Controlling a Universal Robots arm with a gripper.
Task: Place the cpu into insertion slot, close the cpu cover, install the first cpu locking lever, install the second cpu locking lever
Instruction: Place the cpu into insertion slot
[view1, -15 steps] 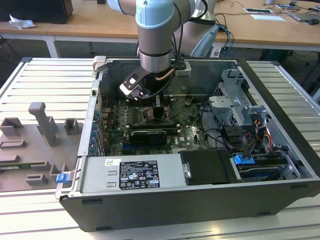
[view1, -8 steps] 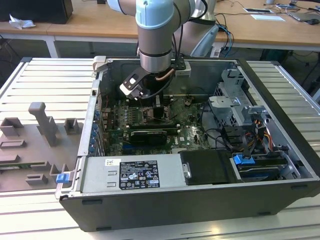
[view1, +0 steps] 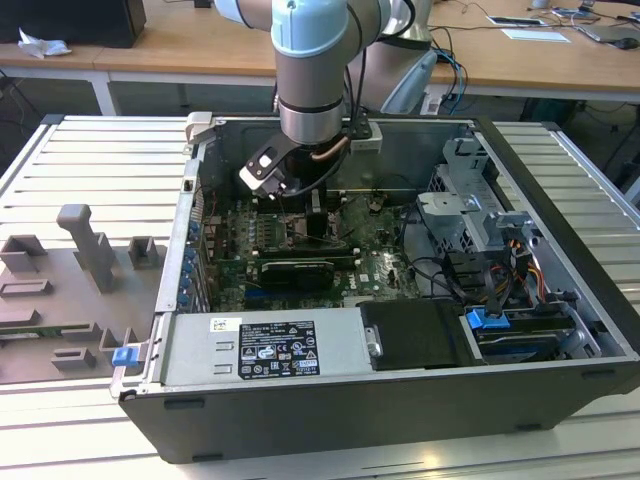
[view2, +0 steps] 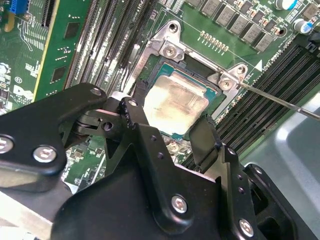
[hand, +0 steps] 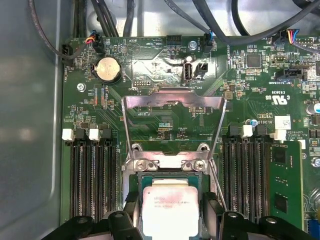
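The cpu (view2: 175, 105), a pale square chip, lies level in the insertion slot (view2: 169, 49), whose silvery rim sits on the green board. My gripper (view2: 170, 122) straddles it, with one black finger beside each of two opposite edges, not yet shut on the chip. In the first wrist view the cpu (hand: 171, 212) shows between the same fingers (hand: 132, 212). The cpu cover (hand: 172, 102), a thin silvery frame, stands raised open past the slot (hand: 167, 162). A thin wire locking lever (view2: 280, 102) sticks out from one corner of the slot. In the exterior view my arm (view1: 310, 90) reaches down into the open computer case.
Long black memory slots (hand: 90, 180) flank the socket on both sides. Cables (hand: 210, 20) run along the board's edge, beside a coin battery (hand: 107, 70). The case holds a power supply (view1: 265, 348) and a drive cage (view1: 480, 215). A grey fixture (view1: 85, 245) sits at the exterior view's left.
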